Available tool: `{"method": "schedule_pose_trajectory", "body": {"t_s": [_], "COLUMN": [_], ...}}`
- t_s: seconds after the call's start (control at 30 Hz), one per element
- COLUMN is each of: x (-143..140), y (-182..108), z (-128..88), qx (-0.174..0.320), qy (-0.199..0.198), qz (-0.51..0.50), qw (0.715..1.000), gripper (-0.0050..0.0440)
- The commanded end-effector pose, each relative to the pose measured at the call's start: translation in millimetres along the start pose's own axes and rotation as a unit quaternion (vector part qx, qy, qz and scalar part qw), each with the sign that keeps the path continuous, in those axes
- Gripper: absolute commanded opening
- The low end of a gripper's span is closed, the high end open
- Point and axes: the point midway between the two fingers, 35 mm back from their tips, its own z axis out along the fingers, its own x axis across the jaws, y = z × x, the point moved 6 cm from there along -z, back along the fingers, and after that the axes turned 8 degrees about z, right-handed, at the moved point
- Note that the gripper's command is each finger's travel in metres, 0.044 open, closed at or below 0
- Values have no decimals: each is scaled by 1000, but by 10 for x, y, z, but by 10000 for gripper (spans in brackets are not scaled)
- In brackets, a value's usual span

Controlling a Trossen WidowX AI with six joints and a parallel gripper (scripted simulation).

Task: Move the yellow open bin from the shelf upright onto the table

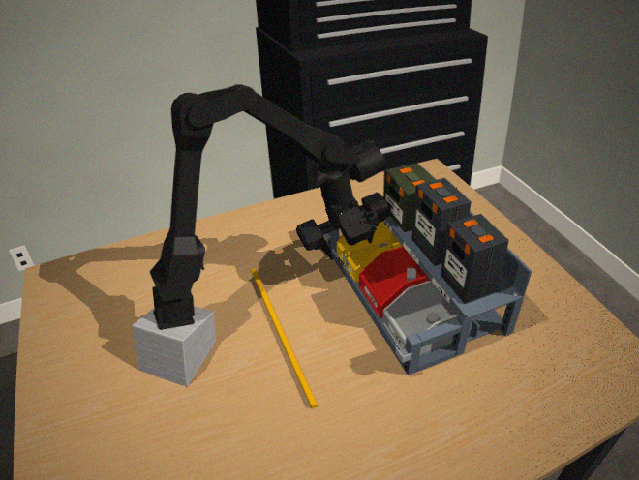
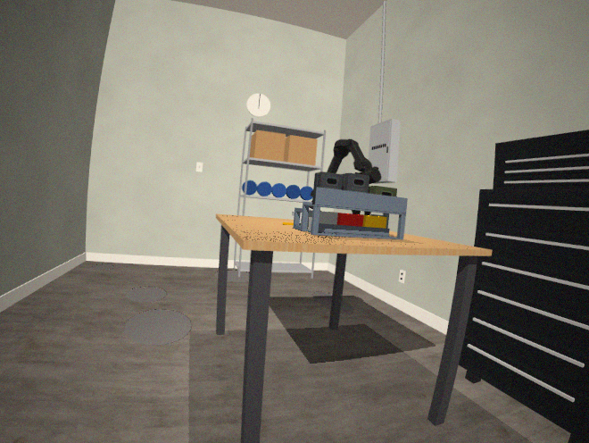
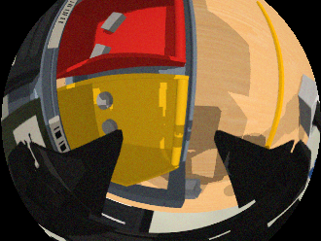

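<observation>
Hovering above yellow bin: gripper (image 1: 343,242) (image 3: 170,135), fingers spread, holding nothing
Yellow bin (image 1: 366,250) (image 2: 375,221) (image 3: 131,117): on shelf (image 1: 365,303) (image 2: 402,223) (image 3: 191,87), two round parts inside
Red bin (image 1: 389,276) (image 2: 350,219) (image 3: 151,36): beside it

Toward the counter's (image 1: 232,423) (image 2: 357,247) (image 3: 224,73) right edge in the top view, a red bin (image 1: 389,279) (image 2: 350,219) (image 3: 146,39) sits beside a gray bin (image 1: 420,315) (image 2: 326,218). Three lidded cases, one green (image 1: 405,198) (image 2: 383,191), two dark (image 1: 441,217) (image 1: 477,255), stand behind them. A yellow strip (image 1: 284,338) (image 2: 287,223) (image 3: 281,73) lies mid-counter. Black drawers (image 1: 397,98) (image 2: 533,247) rise beyond the far edge.
</observation>
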Motion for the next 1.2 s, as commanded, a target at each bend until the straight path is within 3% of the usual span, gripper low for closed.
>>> {"method": "schedule_pose_trajectory", "body": {"t_s": [0.0, 1.17], "x": [34, 8], "y": [-22, -23], "z": [-82, 103], "qx": [4, 4], "qy": [13, 13], "qz": [-1, -1], "qw": [1000, 1000], "gripper": [425, 425]}}
